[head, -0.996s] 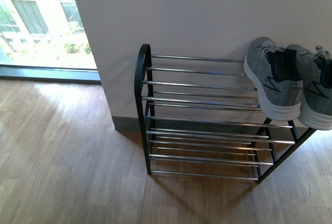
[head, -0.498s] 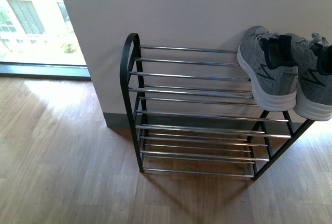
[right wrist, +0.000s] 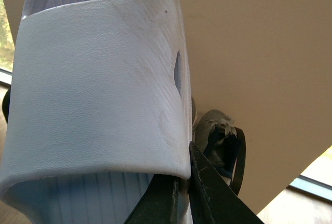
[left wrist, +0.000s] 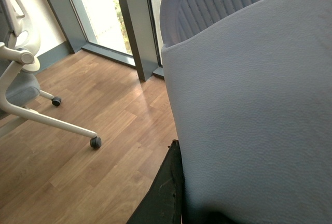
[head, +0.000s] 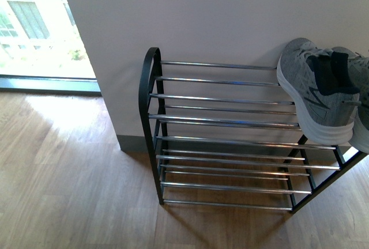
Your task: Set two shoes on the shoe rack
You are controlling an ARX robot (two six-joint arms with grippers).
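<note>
The shoe rack (head: 151,82) stands against the wall, black side frames and chrome bars. Two grey sneakers sit on its top tier at the right end: one (head: 314,93) in full view, the other (head: 364,119) cut by the picture's edge. Neither arm shows in the front view. My left gripper (left wrist: 179,182) is shut on a pale blue-grey slipper (left wrist: 249,105) that fills its wrist view; only one black finger (left wrist: 166,193) shows. My right gripper (right wrist: 182,177) is shut on the strap edge of a matching slipper (right wrist: 98,89). Behind it a sneaker (right wrist: 210,125) shows.
A white wall (head: 230,12) backs the rack, with a floor-length window (head: 34,24) to its left. Wood floor (head: 75,191) spreads in front. A white office chair base (left wrist: 31,115) with castors stands near the glass in the left wrist view.
In the front view the rack and sneakers slid left, then back right and down, so the second sneaker is now mostly cut off. The sneakers keep their place on the rack.
</note>
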